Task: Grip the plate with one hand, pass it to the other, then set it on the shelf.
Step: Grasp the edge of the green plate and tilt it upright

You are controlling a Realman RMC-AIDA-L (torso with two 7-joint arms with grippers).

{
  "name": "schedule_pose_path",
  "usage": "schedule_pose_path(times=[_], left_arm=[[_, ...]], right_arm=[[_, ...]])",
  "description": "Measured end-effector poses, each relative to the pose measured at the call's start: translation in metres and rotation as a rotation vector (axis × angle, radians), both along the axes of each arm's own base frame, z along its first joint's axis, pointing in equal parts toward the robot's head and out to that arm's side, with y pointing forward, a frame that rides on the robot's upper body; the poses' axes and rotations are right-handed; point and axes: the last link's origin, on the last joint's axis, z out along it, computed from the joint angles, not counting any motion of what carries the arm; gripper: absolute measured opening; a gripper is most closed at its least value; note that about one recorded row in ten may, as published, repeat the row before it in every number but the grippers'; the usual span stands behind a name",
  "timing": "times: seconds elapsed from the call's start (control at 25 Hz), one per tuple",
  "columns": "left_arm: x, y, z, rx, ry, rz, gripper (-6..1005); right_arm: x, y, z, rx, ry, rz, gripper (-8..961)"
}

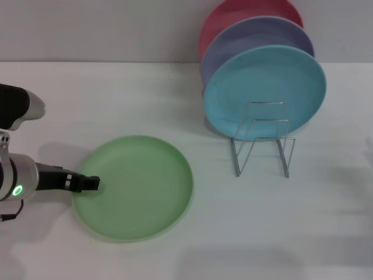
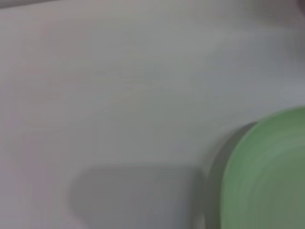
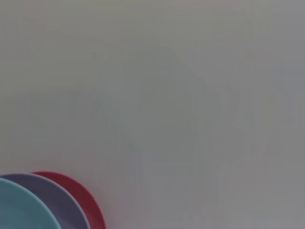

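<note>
At nine o'clock in your head view, the left tool point(image 1: 92, 183) reaches in low and angled steeply down from the side, its dark tip right at the near-left rim of the plate point(image 1: 135, 186). That steep approach makes sense if the aim is to pinch the shallow rim. You can't tell whether the tool is open or already closed on the rim.

The plate lies flat on the white worktop point(image 1: 116, 99), at about seven o'clock in the head view and well apart from the shelf. It is round, plain light green, with a low raised edge and nothing on it. The left wrist view shows only a curved slice of it point(image 2: 267, 176).

Move on to two o'clock: the shelf point(image 1: 262, 140), a thin silver wire rack, holds a turquoise plate point(image 1: 265, 87) upright, with a lavender plate point(image 1: 256, 38) and a red plate point(image 1: 233, 14) behind. Its front loops stand free, likely the slot for the green one.

Your right tool is out of sight.
</note>
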Motion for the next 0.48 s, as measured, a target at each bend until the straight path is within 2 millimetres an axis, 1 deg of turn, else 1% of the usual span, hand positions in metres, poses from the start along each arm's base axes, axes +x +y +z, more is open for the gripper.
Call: schedule_pose_path(times=[0.16, 0.32, 0.48], left_arm=[[-0.002, 0.002, -0.005, -0.033, 0.016, 0.012, 792], [0.003, 0.003, -0.010, -0.067, 0.050, -0.003, 777], [0.006, 0.004, -0.012, -0.086, 0.056, -0.011, 695]], right_arm=[[0.001, -0.002, 0.000, 0.000, 0.000, -0.002, 825], [0.001, -0.003, 0.000, 0.000, 0.001, -0.001, 826], [0.000, -0.003, -0.002, -0.006, -0.001, 0.001, 825]])
